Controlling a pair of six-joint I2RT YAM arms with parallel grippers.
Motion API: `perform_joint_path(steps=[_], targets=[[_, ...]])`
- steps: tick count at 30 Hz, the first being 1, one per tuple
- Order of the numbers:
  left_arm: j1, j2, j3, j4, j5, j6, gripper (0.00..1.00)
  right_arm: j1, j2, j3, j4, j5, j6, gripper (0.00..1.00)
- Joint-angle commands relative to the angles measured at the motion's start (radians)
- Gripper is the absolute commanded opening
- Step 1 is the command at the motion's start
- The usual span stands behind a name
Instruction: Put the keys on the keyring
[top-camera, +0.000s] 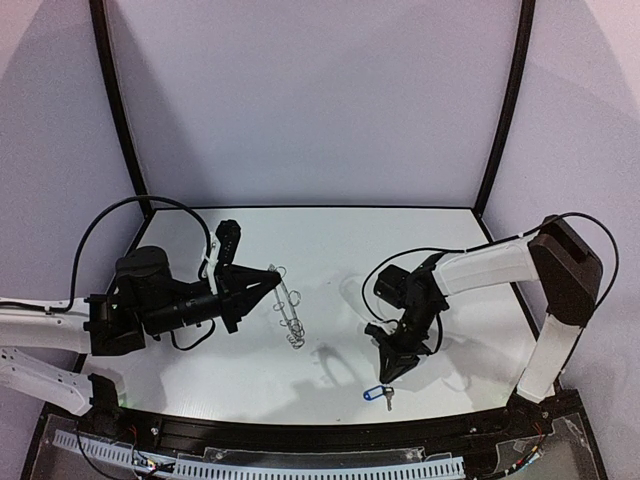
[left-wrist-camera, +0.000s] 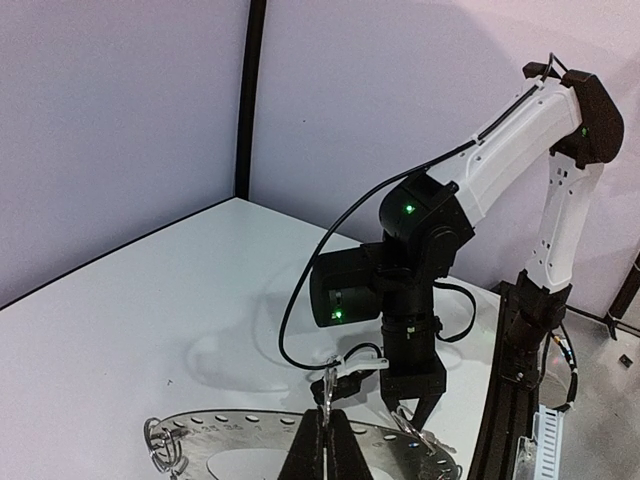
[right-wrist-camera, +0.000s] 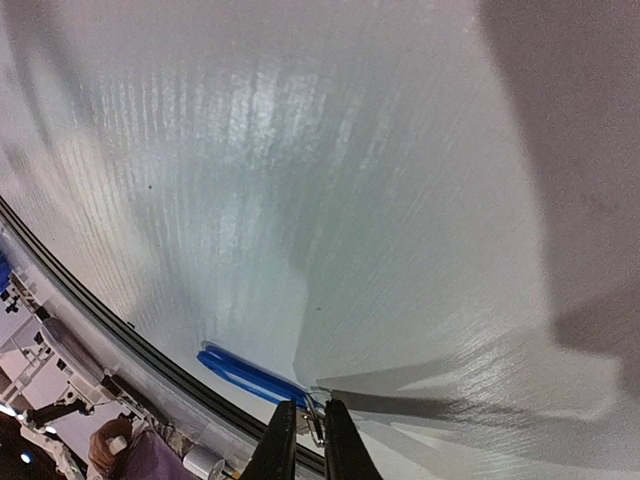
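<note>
The keyring (top-camera: 288, 308) stands edge-on off the table, held by my left gripper (top-camera: 268, 284). In the left wrist view the left gripper (left-wrist-camera: 329, 432) is shut on one thin wire loop (left-wrist-camera: 326, 389) at the rim of the flat grey ring (left-wrist-camera: 235, 432). The blue-tagged key (top-camera: 377, 393) lies near the table's front edge. My right gripper (top-camera: 389, 373) points down at it. In the right wrist view the right gripper (right-wrist-camera: 307, 432) is slightly open at the small metal ring next to the blue tag (right-wrist-camera: 248, 372). The black-headed key does not show clearly.
The black front rail (top-camera: 300, 432) runs just below the blue tag. The right arm (left-wrist-camera: 500, 150) stands beyond the keyring in the left wrist view, its gripper (left-wrist-camera: 410, 410) close to the ring's far rim. Black frame posts (top-camera: 112, 100) rise at the back corners.
</note>
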Motion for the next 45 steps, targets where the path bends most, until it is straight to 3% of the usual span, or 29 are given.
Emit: perform_joint_path(steps=[1, 9, 27, 34, 39, 45], targets=[[-0.001, -0.024, 0.032, -0.008, -0.014, 0.008, 0.01, 0.010, 0.021, 0.018, -0.041, 0.005, -0.033, 0.12], [0.001, -0.024, 0.036, -0.014, -0.024, 0.017, 0.01, 0.025, 0.027, 0.016, -0.008, -0.060, -0.030, 0.12], [0.000, -0.026, 0.045, -0.023, -0.006, 0.012, 0.01, 0.029, 0.045, 0.034, -0.016, 0.008, -0.004, 0.12], [0.000, -0.027, 0.058, -0.046, 0.000, 0.013, 0.01, 0.029, 0.021, 0.025, -0.032, 0.001, -0.017, 0.00], [0.001, -0.021, 0.056, -0.030, 0.002, 0.013, 0.01, 0.029, -0.059, 0.028, 0.000, 0.024, -0.013, 0.00], [-0.001, 0.000, 0.081, -0.010, 0.017, 0.030, 0.01, 0.029, -0.313, 0.031, 0.100, 0.101, -0.001, 0.00]])
